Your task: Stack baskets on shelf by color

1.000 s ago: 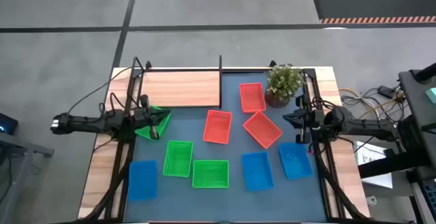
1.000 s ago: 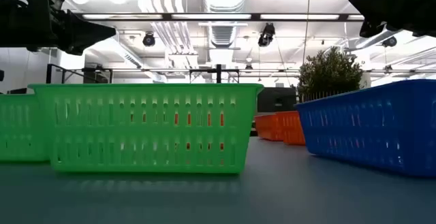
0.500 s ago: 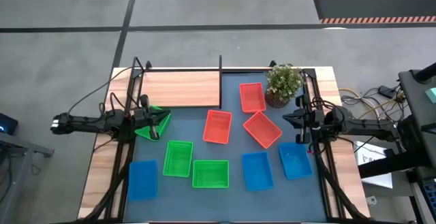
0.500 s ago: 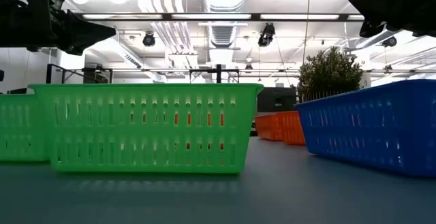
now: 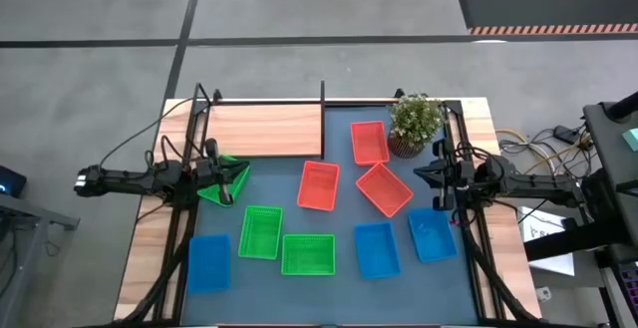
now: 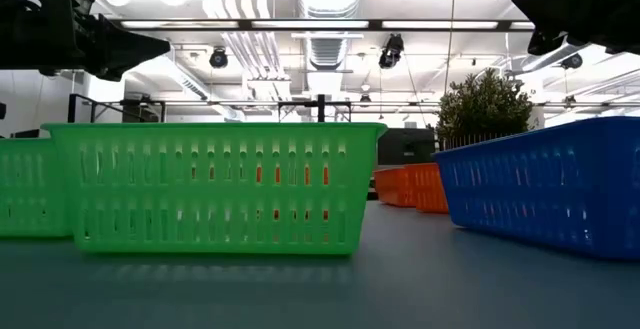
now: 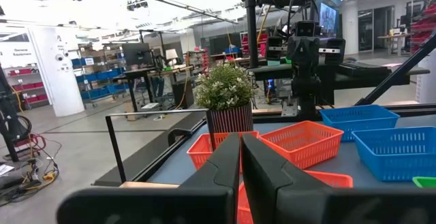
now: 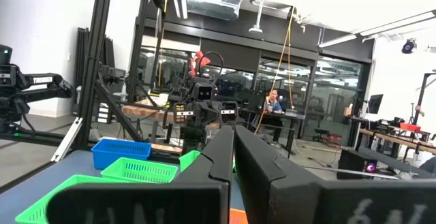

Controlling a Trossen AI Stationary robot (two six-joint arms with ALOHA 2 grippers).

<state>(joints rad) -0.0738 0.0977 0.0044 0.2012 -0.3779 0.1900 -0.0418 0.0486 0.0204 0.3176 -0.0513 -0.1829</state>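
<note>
a: is the shelf [image 5: 264,129] open from above?
b: yes, bare board; only its black post [image 5: 322,93] rises at one end.
a: and the mat [image 5: 339,288]?
b: baskets [image 5: 318,185] crowd its middle; the potted plant [image 5: 415,124] blocks a far corner.

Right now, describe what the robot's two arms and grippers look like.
Both arms are slim, black, jointed tubes. The left gripper and right gripper each end in two flat, dark, tapering fingers. Thin black cables run from the left arm, and a bundle of cables lies by the right arm's base.
</note>
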